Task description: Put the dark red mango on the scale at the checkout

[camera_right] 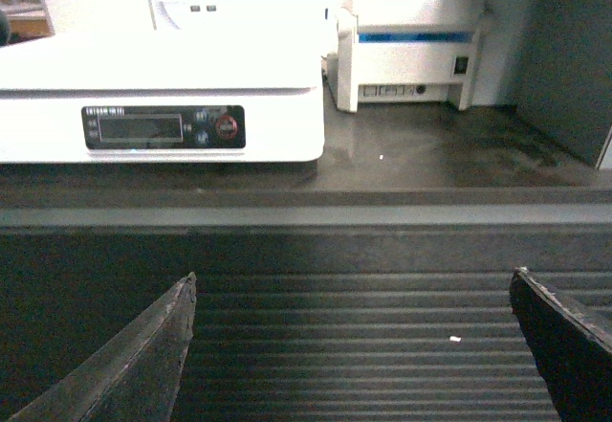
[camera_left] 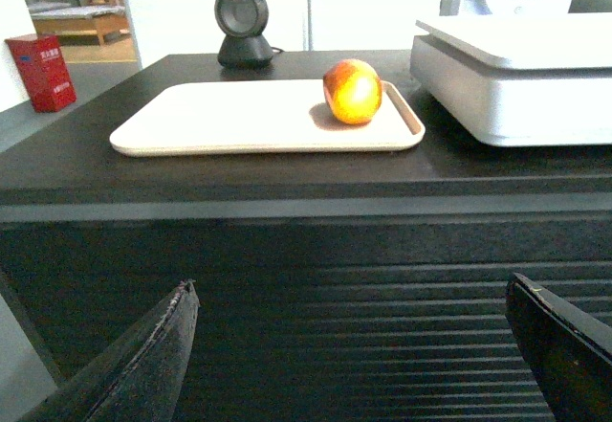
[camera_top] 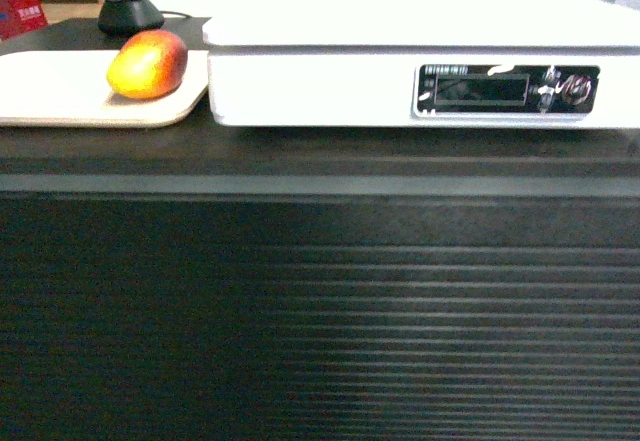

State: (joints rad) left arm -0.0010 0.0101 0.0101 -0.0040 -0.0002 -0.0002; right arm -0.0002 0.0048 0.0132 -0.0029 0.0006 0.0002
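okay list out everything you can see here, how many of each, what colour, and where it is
mango: one, dark red to orange-yellow, on the tray's right end
tray: one, flat beige, on the counter left of the scale
scale: one, white with a dark display panel, on the counter right of the tray
checkout counter: one, black with a slatted front
round black device on a stand: one, behind the tray
red box: one, far left of the counter
white printer-like machine: one, with blue trim, behind and right of the scale
left hand: one, dark fingers spread, low before the counter front
right hand: one, dark fingers spread, low before the counter front
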